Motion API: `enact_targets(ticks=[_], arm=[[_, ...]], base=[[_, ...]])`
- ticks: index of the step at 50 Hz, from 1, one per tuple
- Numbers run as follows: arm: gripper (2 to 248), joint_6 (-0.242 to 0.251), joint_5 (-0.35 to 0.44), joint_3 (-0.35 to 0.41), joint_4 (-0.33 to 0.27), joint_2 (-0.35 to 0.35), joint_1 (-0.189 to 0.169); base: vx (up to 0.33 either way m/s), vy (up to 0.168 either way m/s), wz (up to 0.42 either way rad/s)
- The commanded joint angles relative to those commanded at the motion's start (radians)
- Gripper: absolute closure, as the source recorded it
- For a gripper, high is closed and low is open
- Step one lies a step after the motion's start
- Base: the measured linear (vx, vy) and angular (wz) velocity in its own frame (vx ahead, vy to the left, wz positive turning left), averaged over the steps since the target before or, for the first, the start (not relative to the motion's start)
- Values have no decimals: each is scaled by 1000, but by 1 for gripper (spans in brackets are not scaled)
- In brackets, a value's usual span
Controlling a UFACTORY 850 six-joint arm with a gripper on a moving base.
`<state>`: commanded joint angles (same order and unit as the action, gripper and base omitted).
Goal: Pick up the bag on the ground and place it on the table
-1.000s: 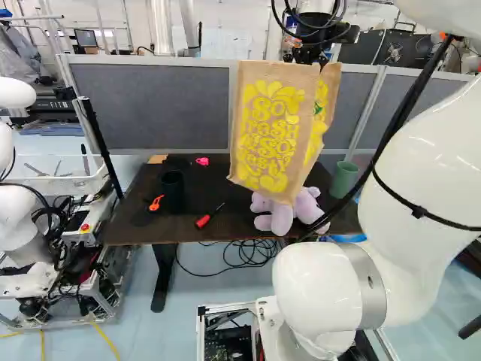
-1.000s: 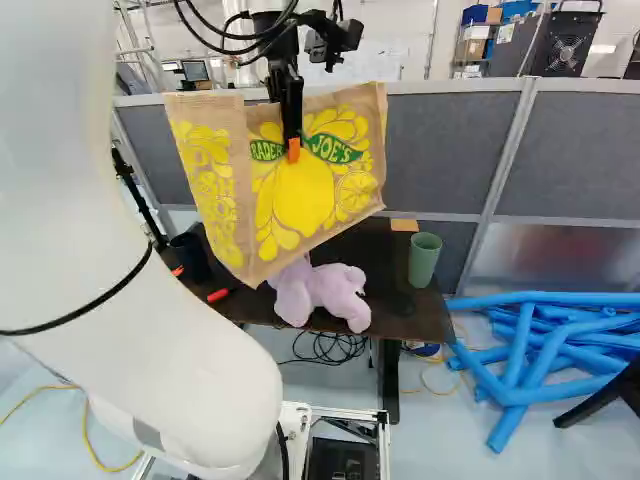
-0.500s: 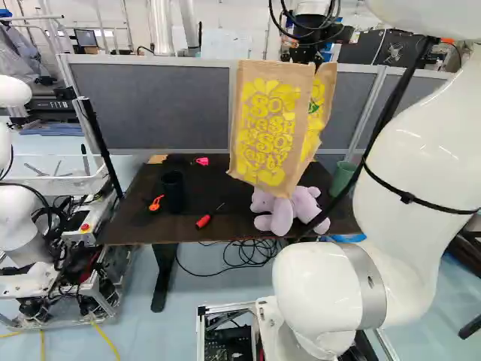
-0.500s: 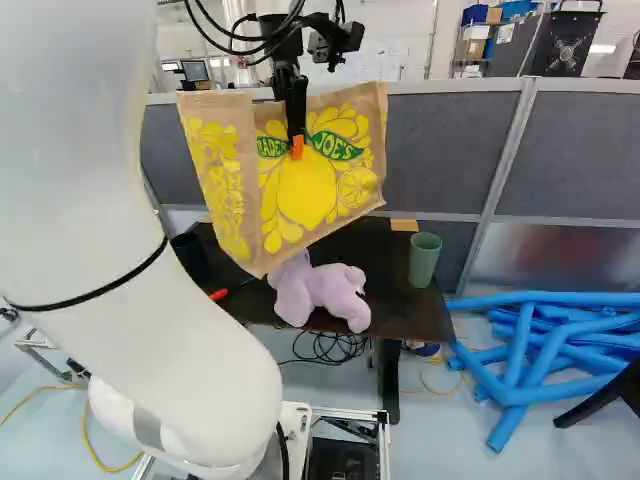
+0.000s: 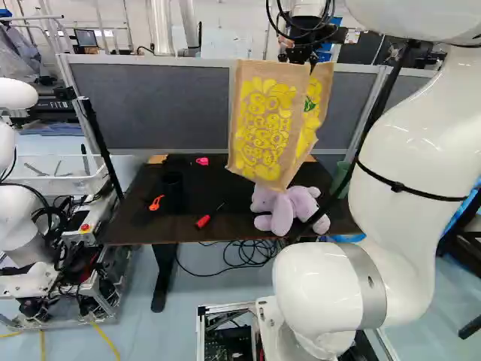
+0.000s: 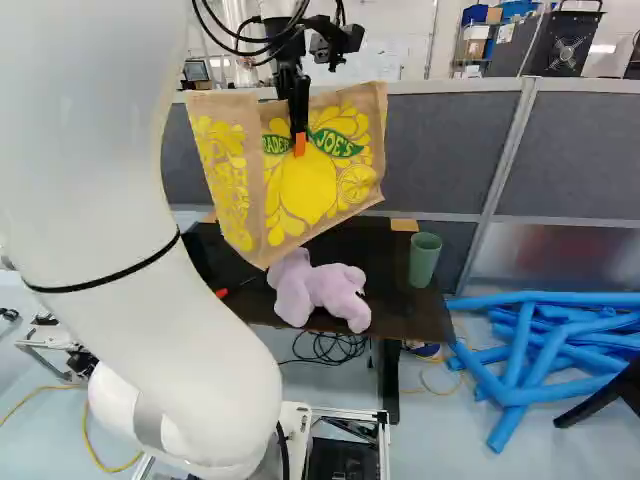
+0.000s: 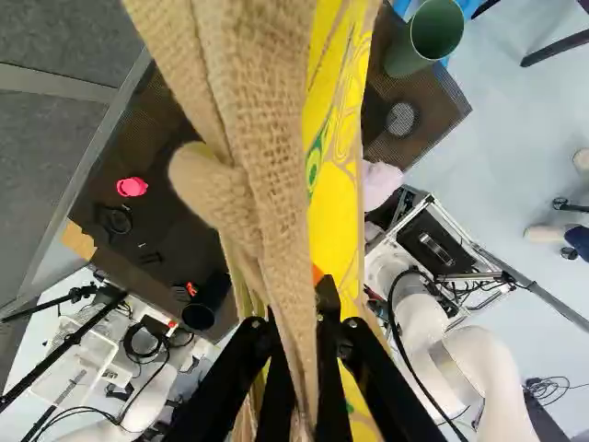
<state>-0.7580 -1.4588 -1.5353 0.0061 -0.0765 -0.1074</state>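
Bag, clamped in my gripper, has edged ahead with the arm; I'd next lower it onto the bench, clear of the purple toy.

Grey partition panels, pale blue floor, dark table, white wall
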Motion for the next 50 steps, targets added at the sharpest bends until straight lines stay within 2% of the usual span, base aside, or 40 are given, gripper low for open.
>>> enact_targets(ticks=[29,36,50], arm=[[229,-2,0,-63,0,-57,2],[229,-49,0,-83,0,-75,-2],[229,-190,0,-125,0,-112,-13]], base=[[0,0,0],[0,0,0],[0,0,0]])
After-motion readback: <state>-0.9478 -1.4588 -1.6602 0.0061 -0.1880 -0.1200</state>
